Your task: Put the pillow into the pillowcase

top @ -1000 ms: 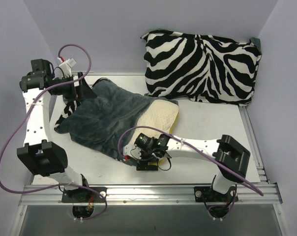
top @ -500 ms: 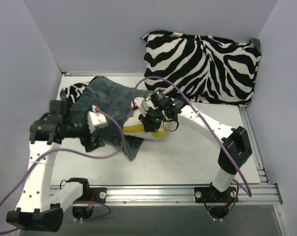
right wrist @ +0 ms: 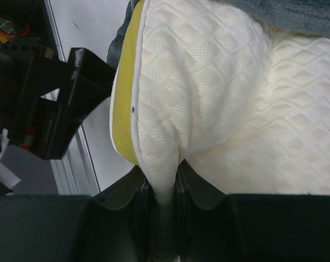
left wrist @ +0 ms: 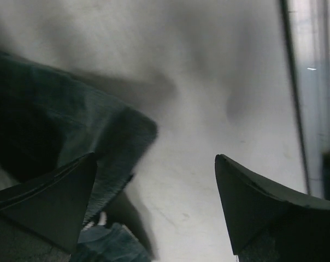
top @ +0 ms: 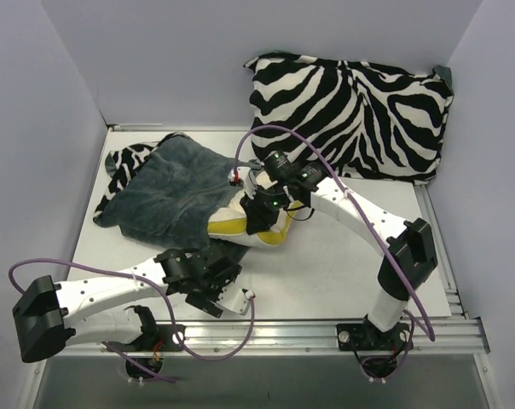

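The cream quilted pillow [top: 237, 227] with its yellow edge lies partly inside the dark grey-teal pillowcase [top: 168, 189], which shows zebra print at its far left corner. My right gripper [top: 263, 218] is shut on a fold of the pillow [right wrist: 208, 82], pinched between its jaws [right wrist: 165, 180]. The pillowcase's plush edge [right wrist: 296, 11] covers the pillow's far part. My left gripper [top: 218, 269] hangs low by the pillowcase's near corner [left wrist: 72, 125], open [left wrist: 154, 158] with the corner partly between its fingers [left wrist: 50, 202].
A plump zebra-print cushion [top: 351, 115] leans on the back wall at the right. The metal rail [top: 283, 328] runs along the table's near edge, close behind the left gripper. Purple cables loop off both arms.
The left arm has swung from the pillowcase's left side down to the front of the table, still open. The right gripper closed on the pillow and has lifted its fold slightly.
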`<state>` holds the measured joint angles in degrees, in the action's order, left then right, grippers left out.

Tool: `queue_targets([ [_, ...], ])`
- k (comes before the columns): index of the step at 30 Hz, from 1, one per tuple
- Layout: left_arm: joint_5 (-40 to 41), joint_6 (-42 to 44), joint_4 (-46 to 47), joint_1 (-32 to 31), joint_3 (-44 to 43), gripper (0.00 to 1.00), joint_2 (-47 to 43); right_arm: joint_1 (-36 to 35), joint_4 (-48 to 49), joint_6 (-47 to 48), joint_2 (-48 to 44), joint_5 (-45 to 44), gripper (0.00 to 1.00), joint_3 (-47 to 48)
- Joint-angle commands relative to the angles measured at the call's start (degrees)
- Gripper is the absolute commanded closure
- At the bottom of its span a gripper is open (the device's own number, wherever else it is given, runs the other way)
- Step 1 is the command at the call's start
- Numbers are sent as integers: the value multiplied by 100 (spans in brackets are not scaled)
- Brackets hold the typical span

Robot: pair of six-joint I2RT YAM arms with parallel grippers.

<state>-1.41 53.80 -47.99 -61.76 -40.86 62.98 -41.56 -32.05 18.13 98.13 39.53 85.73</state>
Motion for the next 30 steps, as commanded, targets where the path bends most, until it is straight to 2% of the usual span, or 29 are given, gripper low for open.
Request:
queue_targets([
  [1,1237,472,1422,-12,182,3,311,25,-108,-73,-162,547,100,75],
  [2,1396,717,1902,-12,323,3,407,17,-108,-73,-188,556,100,49],
  [4,1721,886,2353,40,640,9,697,8,-117,-73,-232,573,100,-4],
  [5,1775,1000,2625,58,684,20,820,16,-108,-64,-259,574,100,-30],
  [6,1802,1009,2636,58,615,51,1108,16,-108,-64,-268,556,100,-57],
  [7,1802,975,2645,58,536,70,1233,16,-117,-55,-276,565,100,-74],
  [9,1330,738,2217,32,125,100,1444,34,-99,-64,-250,565,100,-74],
  [10,1014,580,1936,-3,-609,100,1454,34,-99,-90,-146,626,100,21],
  [11,-120,327,1072,-142,-1103,100,1419,34,-91,-186,-66,661,100,109],
  [12,-532,80,811,-274,-1569,100,1401,34,-91,-265,48,714,100,223],
  [13,-1014,-322,373,-476,-2627,100,1410,25,-82,-327,327,827,100,546],
  [15,-1850,-685,167,-1091,-3425,100,1532,43,-64,-511,654,890,100,864],
  [16,-1993,-1017,176,-1249,-3759,100,1559,52,-38,-582,1003,942,100,979],
  [17,-2108,-1125,176,-1503,-3823,100,1620,52,6,-696,1172,1056,100,1120],
  [19,-2092,-1179,437,-1497,-3693,100,1603,52,163,-1204,1584,1197,100,1095],
  [21,-2074,-1153,579,-1462,-3473,100,1568,52,742,-1966,1735,1382,100,613],
  [23,-2065,-1310,615,-1480,-3464,99,1551,34,1347,-2286,1789,1426,100,130],
  [24,-1987,-1450,615,-1471,-3507,84,1464,43,1507,-2409,1771,1391,100,-359],
  [25,-1768,-1747,606,-1445,-3525,75,1410,43,1622,-2506,1745,1400,100,-573],
  [26,-1688,-1898,589,-1410,-3534,62,1314,34,1789,-2542,1719,1374,100,-767],
  [27,-1635,-2030,580,-1331,-3560,39,1061,25,1842,-2534,1692,1365,100,-1134],
  [30,-1591,-2619,528,-822,-3726,18,550,34,1896,-2472,1570,1312,100,-1462],
])
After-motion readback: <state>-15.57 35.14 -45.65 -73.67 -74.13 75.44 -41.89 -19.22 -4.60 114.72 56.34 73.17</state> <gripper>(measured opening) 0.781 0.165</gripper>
